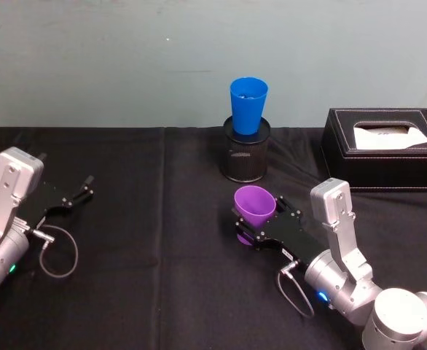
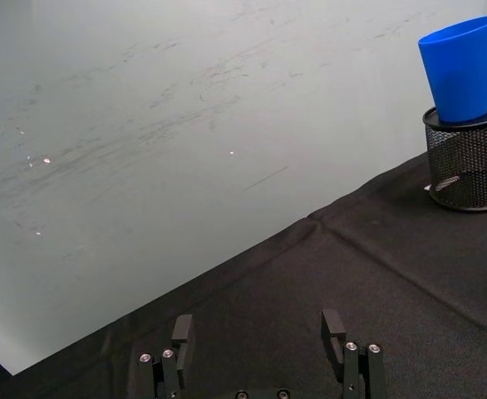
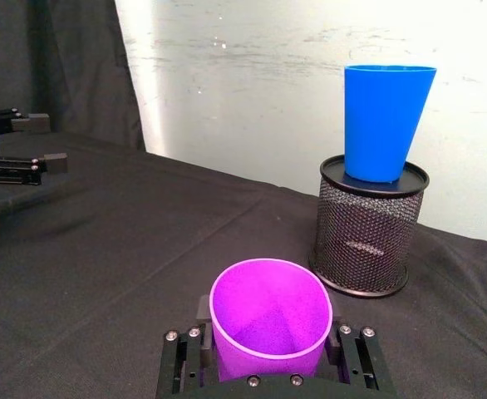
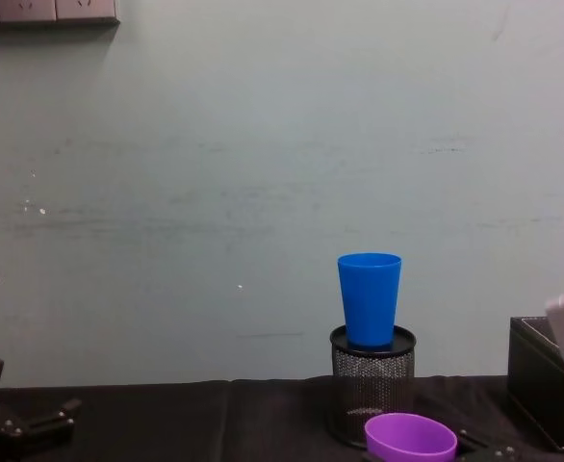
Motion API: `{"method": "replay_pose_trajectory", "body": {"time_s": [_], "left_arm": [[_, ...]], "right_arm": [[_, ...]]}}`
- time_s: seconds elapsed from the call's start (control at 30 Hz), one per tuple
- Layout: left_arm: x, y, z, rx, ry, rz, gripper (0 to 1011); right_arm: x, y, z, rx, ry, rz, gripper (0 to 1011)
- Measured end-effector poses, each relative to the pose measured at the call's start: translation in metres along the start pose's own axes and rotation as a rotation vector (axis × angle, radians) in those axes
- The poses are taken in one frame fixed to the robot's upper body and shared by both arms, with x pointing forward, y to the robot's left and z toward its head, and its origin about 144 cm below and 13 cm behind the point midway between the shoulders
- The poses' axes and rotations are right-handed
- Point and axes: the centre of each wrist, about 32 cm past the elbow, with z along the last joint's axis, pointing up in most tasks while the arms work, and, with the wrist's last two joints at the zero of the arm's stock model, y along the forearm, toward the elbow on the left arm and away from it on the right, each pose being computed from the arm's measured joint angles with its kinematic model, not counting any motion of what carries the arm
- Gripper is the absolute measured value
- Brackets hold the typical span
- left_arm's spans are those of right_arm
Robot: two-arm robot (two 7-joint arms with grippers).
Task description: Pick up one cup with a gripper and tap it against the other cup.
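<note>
Gripper, left arm [image 1: 89, 186]: low over the surface [image 1: 162, 255] at the far left, fingers spread with nothing between them. Idle. Both cups lie well off to its right.

Right gripper [image 1: 259, 224]: low over the surface, closed on the purple cup [image 1: 254, 204], one finger on each side of its body, below the rim. The cup is mouth up and leans a little. Its base shows just under the fingers. Cannot tell whether the base is clear of the surface.

Blue cup [image 1: 248, 104]: ahead of the right gripper, toward the wall, and higher than it. It stands upright, mouth up, with its base on the flat, closed top of the black mesh pen holder [image 1: 246, 157]. Near the purple cup but apart from it, with bare surface between the holder and the fingers.

Key relation: the blue cup lies forward of and above the held cup, almost in line with it. The purple rim sits about level with the top of the holder, so the blue wall is a step up. Judgement: grasp done, tap not yet made. The next move should be a lift, then a short reach forward, bringing purple wall to blue wall above the holder's rim.

Risk: the blue cup is perched and light, and a hard knock could tip it off.

Black tissue box [image 1: 381, 153]: ahead of the right gripper and to its right, off the line of travel.
</note>
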Motion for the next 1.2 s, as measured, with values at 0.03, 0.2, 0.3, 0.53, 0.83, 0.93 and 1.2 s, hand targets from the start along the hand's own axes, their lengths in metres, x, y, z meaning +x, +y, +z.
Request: {"method": "replay_pose_trajectory", "body": {"time_s": [0.03, 0.2, 0.3, 0.53, 0.83, 0.93, 1.2], "left_arm": [[0.000, 0.000, 0.000, 0.000, 0.000, 0.000, 1000], [0.000, 0.000, 0.000, 0.000, 0.000, 0.000, 1000], [0.000, 0.000, 0.000, 0.000, 0.000, 0.000, 1000], [0.000, 0.000, 0.000, 0.000, 0.000, 0.000, 1000], [0.000, 0.000, 0.000, 0.000, 0.000, 0.000, 1000], [0.000, 0.000, 0.000, 0.000, 0.000, 0.000, 1000], [0.000, 0.000, 0.000, 0.000, 0.000, 0.000, 1000]], "right_arm": [[0.000, 0.000, 0.000, 0.000, -0.001, 0.000, 739], [0.002, 0.000, 0.011, 0.007, -0.011, -0.002, 721], [0.006, -0.001, 0.026, 0.016, -0.028, -0.007, 721], [0.014, -0.004, 0.055, 0.026, -0.044, -0.011, 721], [0.021, -0.011, 0.084, 0.028, -0.040, -0.004, 721], [0.021, -0.013, 0.090, 0.028, -0.040, -0.001, 721], [0.021, -0.014, 0.095, 0.015, -0.039, -0.003, 721]]}}
